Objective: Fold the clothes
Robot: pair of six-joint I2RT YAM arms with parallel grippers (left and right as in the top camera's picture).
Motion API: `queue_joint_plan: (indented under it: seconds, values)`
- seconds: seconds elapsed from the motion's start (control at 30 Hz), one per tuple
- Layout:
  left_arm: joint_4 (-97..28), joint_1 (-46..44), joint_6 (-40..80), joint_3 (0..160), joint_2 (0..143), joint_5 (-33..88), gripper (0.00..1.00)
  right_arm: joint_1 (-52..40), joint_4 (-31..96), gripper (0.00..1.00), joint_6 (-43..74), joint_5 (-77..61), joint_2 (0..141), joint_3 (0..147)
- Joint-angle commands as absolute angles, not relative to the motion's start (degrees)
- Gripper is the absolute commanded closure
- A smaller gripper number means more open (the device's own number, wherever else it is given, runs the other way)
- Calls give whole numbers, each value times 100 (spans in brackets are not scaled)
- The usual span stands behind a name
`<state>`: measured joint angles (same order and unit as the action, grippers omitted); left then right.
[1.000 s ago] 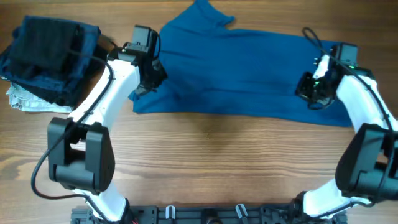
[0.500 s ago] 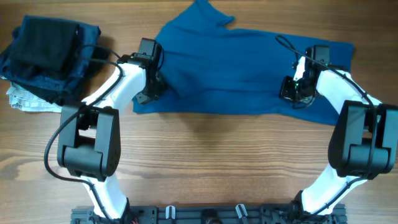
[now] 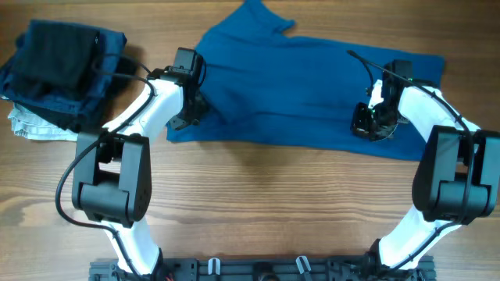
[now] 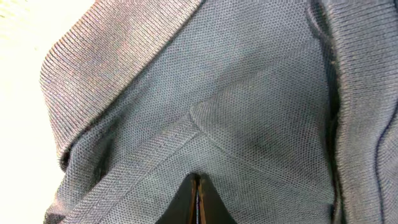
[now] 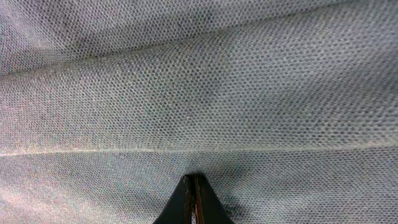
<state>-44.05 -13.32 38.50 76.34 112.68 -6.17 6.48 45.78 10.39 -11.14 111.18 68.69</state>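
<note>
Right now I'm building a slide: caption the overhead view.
Left gripper and right gripper are lowered onto a blue T-shirt lying on a wooden table.

The left pincer (image 4: 198,188) and right pincer (image 5: 194,188) are both clamped closed, angled downward.

I can read no lettering, label, brand or number on the T-shirt (image 3: 297,94) or anywhere else.

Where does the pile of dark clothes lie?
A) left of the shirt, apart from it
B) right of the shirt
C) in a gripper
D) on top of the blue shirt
A: bare table shows between the pile and the shirt.
</note>
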Motion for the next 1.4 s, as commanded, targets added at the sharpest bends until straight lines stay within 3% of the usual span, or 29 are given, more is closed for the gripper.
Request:
queue_joint_plan:
  seconds: [0.0, 0.27, 0.47, 0.6, 0.77, 0.87, 1.1, 1.37]
  values:
    - [-4386, -1326, 3927, 7596, 11343, -718, 96, 617, 4569, 96, 1055, -1297, 11417, 6770]
    - [-4392, -1328, 3927, 7596, 11343, -716, 96, 617, 4115, 96, 1269, -1310, 11415, 6772]
    - [-4414, -1328, 3927, 7596, 11343, -716, 96, 617, 5216, 96, 1212, -1549, 11410, 7365]
    - [-4416, -1328, 3927, 7596, 11343, -716, 96, 617, 5658, 96, 1216, -797, 11413, 7467]
    - [-4412, -1328, 3927, 7596, 11343, -718, 96, 615, 5417, 96, 508, -2324, 11410, 7612]
    - [-4410, -1328, 3929, 7596, 11343, -718, 96, 458, 5422, 96, -25, -2106, 11410, 7612]
    - [-4434, -1328, 3927, 7596, 11343, -718, 96, -261, 4928, 96, 237, -880, 11424, 7572]
    - [-4434, -1326, 3927, 7596, 11343, -718, 96, -283, 4678, 96, 467, -832, 11424, 7561]
